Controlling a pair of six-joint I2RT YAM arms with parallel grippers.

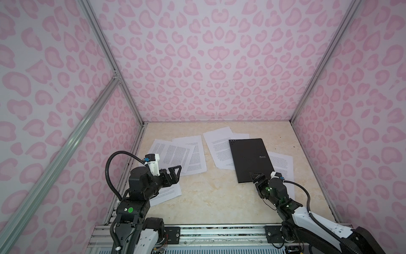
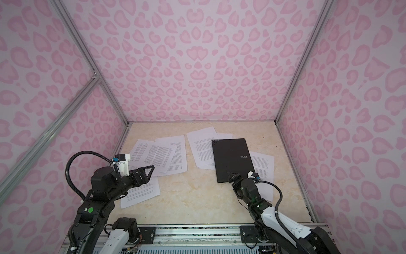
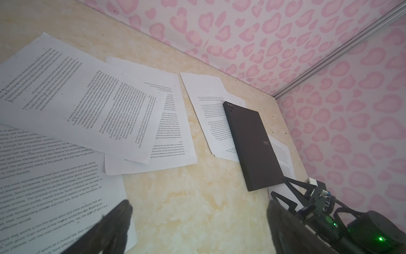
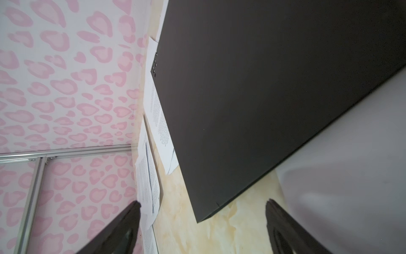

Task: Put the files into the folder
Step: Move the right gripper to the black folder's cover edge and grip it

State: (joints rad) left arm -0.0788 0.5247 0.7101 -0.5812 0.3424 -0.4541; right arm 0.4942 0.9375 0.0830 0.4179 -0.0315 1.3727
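A: The cell has pink heart-print walls (image 1: 197,66) and a cream marbled table (image 1: 208,198). Where does the work stand?

B: At the start, by the look of it. The folder (image 1: 250,158) lies shut in the right middle of a top view, flat on top of some of the sheets (image 1: 175,151). None appears to be inside it.

A: And the pincers?

B: The right gripper (image 1: 256,176) sits at the folder's near edge, lower right of the frame, jaws spread wide. The right wrist view shows the folder's near corner ahead of them, and nothing is held. Whether a fingertip touches the cover cannot be told. The left gripper (image 1: 177,171) hovers at lower left over the sheets, also wide and empty.

A: Next move?

B: Probably lifting the cover. It is a thin, stiff, matte black board with square corners, lying flush on paper. A finger would have to slip under the edge without dragging the sheet beneath.

A: And the sheets themselves?

B: Thin, limp and white, with small black print, overlapping in loose fans. They would likely slide and buckle rather than lift cleanly.
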